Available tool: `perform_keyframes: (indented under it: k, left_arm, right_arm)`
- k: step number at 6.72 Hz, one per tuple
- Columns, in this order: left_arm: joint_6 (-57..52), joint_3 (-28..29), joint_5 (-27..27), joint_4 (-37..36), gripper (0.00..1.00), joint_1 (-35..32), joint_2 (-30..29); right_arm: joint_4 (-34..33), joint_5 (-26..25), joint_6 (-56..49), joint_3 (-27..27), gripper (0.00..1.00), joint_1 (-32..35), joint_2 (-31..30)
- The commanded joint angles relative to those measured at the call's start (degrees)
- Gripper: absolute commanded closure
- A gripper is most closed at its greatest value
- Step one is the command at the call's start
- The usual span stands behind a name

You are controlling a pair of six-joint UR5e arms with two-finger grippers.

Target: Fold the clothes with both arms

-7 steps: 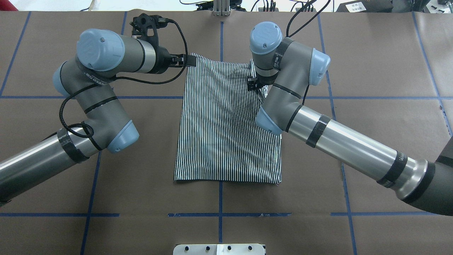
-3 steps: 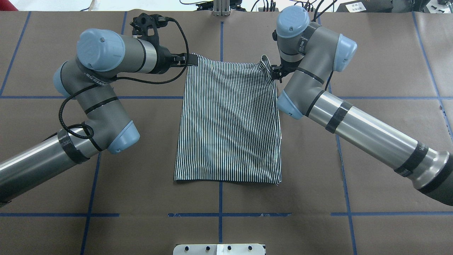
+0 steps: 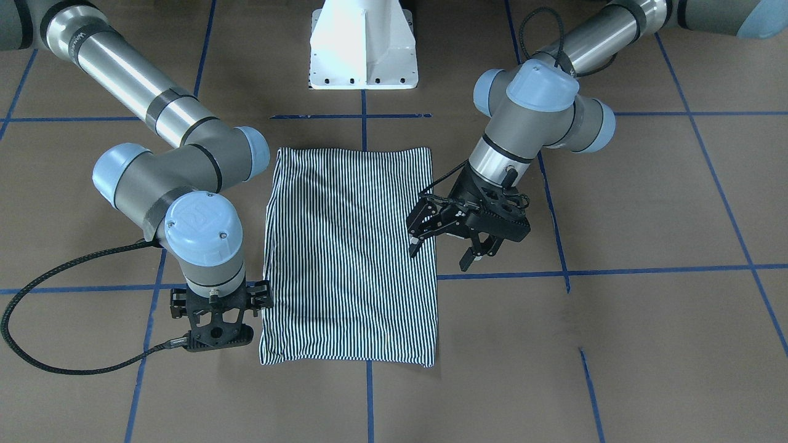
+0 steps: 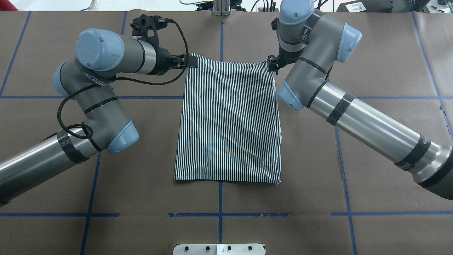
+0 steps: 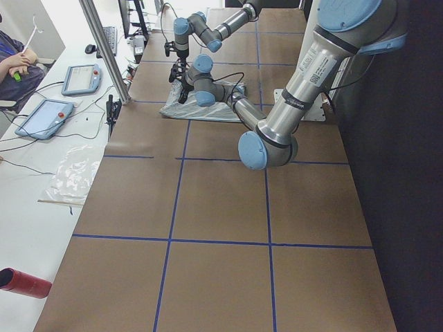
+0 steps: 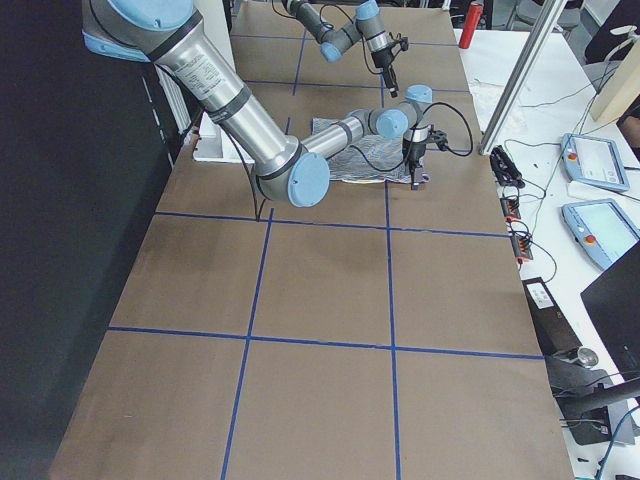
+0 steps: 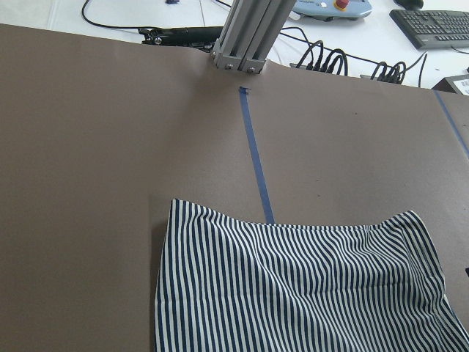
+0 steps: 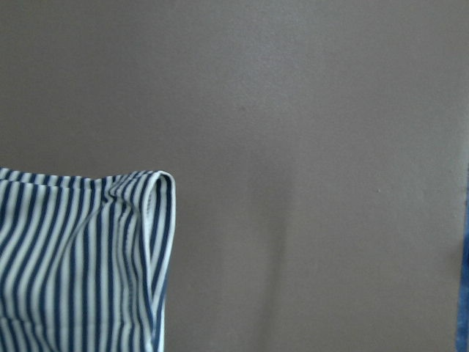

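The striped shirt (image 4: pixel 228 120) lies folded into a flat rectangle in the middle of the brown table (image 4: pixel 371 63); collar and buttons are hidden. My left gripper (image 3: pixel 440 257) hangs open above the shirt (image 3: pixel 351 246), over its edge on my left, holding nothing. In the overhead view the left gripper (image 4: pixel 189 61) lines up with the far left corner. My right gripper (image 3: pixel 215 311) points down just outside the far right corner and looks open. The right wrist view shows that corner (image 8: pixel 150 220) lying loose on the table. The overhead view has the right gripper (image 4: pixel 272 65) beside the same corner.
The white pedestal base (image 3: pixel 363 55) stands at the near side. An aluminium post (image 7: pixel 245 37) and cables rise past the far edge. Blue tape lines (image 4: pixel 219 198) grid the table. Tablets (image 5: pixel 45 117) and a person's arm (image 5: pixel 17 66) are on the side bench.
The right arm swung from over the shirt's far right part out to its far right corner, and the fabric there still lies creased. The left arm has stayed put.
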State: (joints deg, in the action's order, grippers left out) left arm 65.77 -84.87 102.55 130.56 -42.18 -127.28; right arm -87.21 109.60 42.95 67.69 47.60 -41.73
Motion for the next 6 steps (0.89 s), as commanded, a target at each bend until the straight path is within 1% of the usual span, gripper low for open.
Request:
perform_keyframes:
  k: [1, 2, 3, 4, 5, 6]
  left_arm:
    - [8.0, 0.0, 3.1, -0.4, 0.00, 1.3, 0.9]
    - [16.7, -1.6, 6.7, -0.4, 0.00, 2.0, 3.2]
    - [24.5, -6.8, 4.9, -0.6, 0.00, 5.1, 8.1]
    - [27.6, -12.7, 0.8, -2.7, 0.00, 8.6, 13.1]
    - [31.4, -18.0, -2.4, -11.2, 0.00, 12.3, 14.3]
    - [35.4, -21.8, -7.4, -22.3, 0.00, 18.5, 12.9]
  right_arm:
    - [-0.3, 5.4, 6.9, 10.0, 0.00, 0.1, -4.6]
    - [-0.4, 5.8, 12.5, 20.2, 0.00, -1.8, -11.2]
    - [-0.6, 5.8, 16.8, 29.2, 0.00, -3.5, -16.7]
    - [-0.6, 5.8, 21.3, 35.3, 0.00, -5.1, -19.9]
    - [-0.4, 5.4, 26.8, 38.7, 0.00, -7.2, -21.5]
    - [-0.3, 5.0, 29.6, 40.7, 0.00, -8.4, -22.4]
